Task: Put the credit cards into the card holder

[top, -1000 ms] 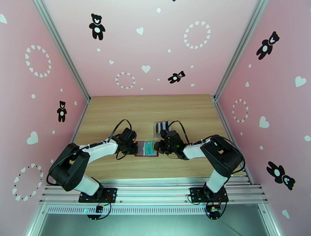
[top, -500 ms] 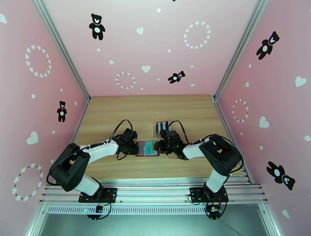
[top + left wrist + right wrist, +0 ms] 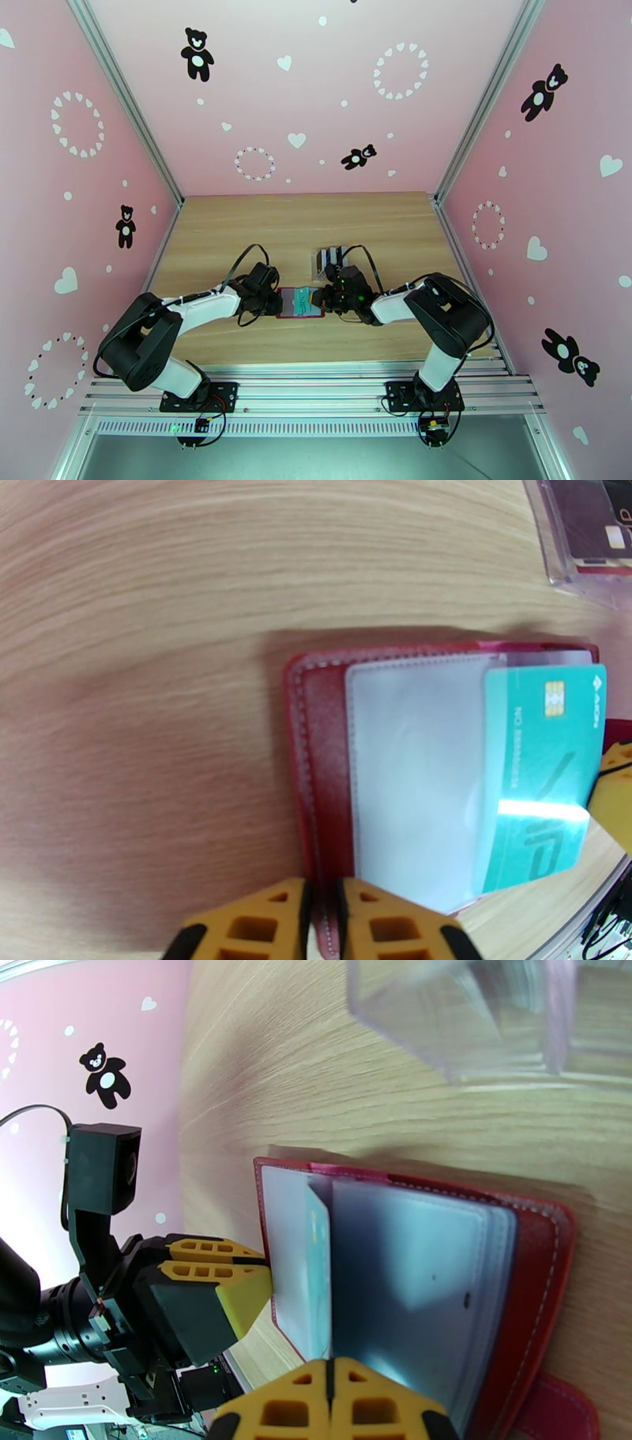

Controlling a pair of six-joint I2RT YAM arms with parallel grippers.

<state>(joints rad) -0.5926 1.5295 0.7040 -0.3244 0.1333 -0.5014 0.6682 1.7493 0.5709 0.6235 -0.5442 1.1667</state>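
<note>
Left pincer [image 3: 322,922] is pinching the card holder [image 3: 316,740] edge, bottom of frame. Teal card [image 3: 545,796] is sitting partly under a clear sleeve [image 3: 411,780]. Right pincer [image 3: 328,1402] is sitting fully closed.

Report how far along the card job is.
Done: nothing fully seated. In hand: left gripper grips the open holder by its edge; a teal card looks partway into a clear sleeve, right gripper shut beside it. Left: seat it, then the dark card in the rack.
</note>
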